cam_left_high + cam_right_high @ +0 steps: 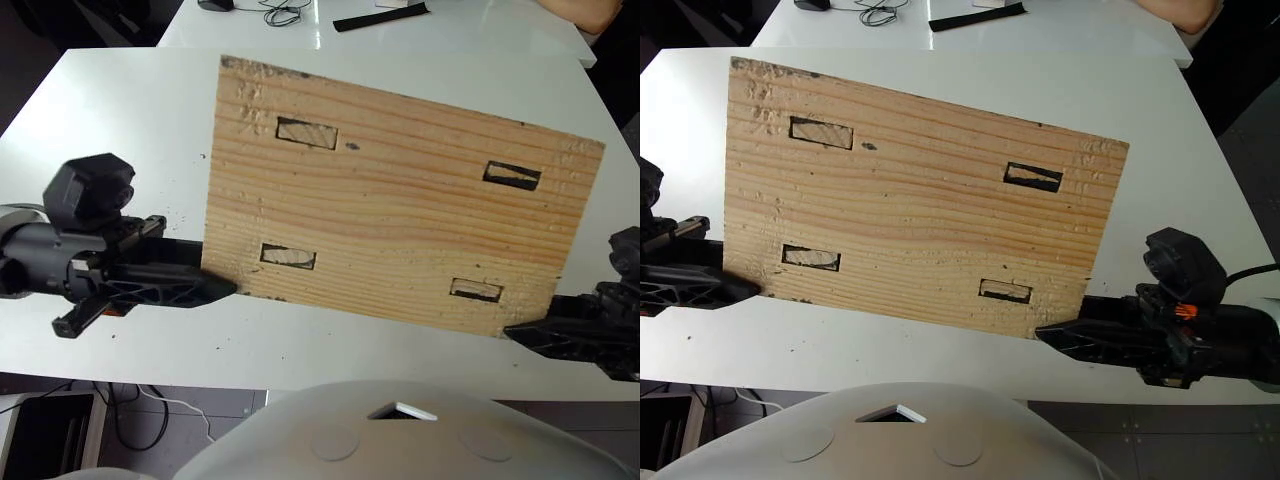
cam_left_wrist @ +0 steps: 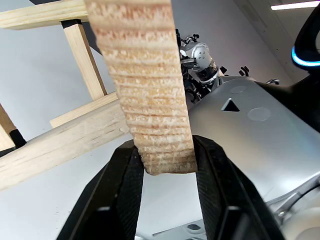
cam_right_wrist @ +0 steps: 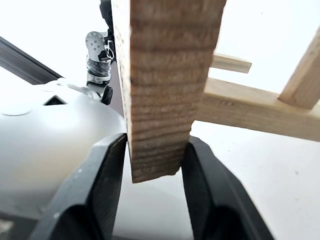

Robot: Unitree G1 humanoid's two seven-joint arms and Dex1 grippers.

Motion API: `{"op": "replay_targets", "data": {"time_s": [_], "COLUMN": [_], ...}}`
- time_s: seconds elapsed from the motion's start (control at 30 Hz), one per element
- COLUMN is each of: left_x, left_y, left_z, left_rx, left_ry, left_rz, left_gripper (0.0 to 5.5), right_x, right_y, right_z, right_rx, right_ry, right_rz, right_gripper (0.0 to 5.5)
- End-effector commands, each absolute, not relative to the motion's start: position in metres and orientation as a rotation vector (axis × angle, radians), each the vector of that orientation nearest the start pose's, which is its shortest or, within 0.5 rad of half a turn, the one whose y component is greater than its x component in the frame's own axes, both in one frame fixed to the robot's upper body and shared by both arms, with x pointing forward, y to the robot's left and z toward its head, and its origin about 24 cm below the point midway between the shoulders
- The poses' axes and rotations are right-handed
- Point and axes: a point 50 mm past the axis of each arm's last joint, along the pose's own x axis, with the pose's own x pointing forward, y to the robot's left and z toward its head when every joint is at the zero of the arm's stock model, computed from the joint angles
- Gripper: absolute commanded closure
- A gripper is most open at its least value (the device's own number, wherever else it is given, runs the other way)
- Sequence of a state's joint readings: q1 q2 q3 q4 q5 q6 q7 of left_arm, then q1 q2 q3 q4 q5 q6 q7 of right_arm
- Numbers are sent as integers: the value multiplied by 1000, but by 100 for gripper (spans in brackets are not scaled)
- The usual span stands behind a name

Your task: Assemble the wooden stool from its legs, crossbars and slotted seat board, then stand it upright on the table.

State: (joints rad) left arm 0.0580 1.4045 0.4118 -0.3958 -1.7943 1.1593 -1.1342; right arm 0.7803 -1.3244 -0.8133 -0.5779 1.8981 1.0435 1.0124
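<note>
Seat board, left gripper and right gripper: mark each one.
seat board (image 1: 400,200), left eye view, middle of its slotted face.
left gripper (image 2: 167,162), left wrist view, midway between its jaws.
right gripper (image 3: 154,162), right wrist view, midway between its jaws.

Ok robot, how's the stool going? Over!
Left end effector shut on board, near left corner; right end effector shut on near right corner. Legs and crossbars fitted underneath. Strap far off, no bother.

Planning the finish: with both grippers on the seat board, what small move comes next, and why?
Probably level the slotted seat board and lower it until the legs meet the table. It looks tilted, clamped at its near corners by the left gripper and right gripper, crossbar fitted beneath.
</note>
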Motion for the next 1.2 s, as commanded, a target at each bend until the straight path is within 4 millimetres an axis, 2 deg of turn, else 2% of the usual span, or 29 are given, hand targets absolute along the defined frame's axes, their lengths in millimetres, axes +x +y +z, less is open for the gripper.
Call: {"op": "replay_targets", "data": {"time_s": [0.03,0.13,0.23,0.43,0.57,0.6,0.67,0.87,1.03,1.17,1.2], "left_x": [164,162,164,187,199,202,206,212,204,198,199], "left_y": [219,227,235,241,229,228,229,231,232,243,245], "left_z": [250,246,229,183,161,158,156,157,168,169,169], "left_rx": [-601,-674,-716,-765,-724,-716,-705,-764,-831,-883,-897], "left_ry": [927,1102,1192,1147,1071,1067,1046,927,837,810,797], "left_rz": [-1492,-1391,-1257,-1082,-1015,-991,-955,-945,-1058,-1054,-1053], "left_gripper": [399,399,399,399,399,368,328,228,220,220,220], "right_x": [129,129,127,106,100,100,100,96,88,88,89], "right_y": [-254,-260,-261,-239,-222,-221,-225,-245,-244,-240,-238], "right_z": [228,225,210,181,176,174,170,161,154,153,152], "right_rx": [890,910,851,841,800,785,777,800,849,873,878], "right_ry": [904,956,887,706,611,610,608,596,569,539,538], "right_rz": [1336,1257,1152,1041,960,911,812,589,519,531,534], "right_gripper": [371,371,371,371,371,371,371,284,211,153,153]}}
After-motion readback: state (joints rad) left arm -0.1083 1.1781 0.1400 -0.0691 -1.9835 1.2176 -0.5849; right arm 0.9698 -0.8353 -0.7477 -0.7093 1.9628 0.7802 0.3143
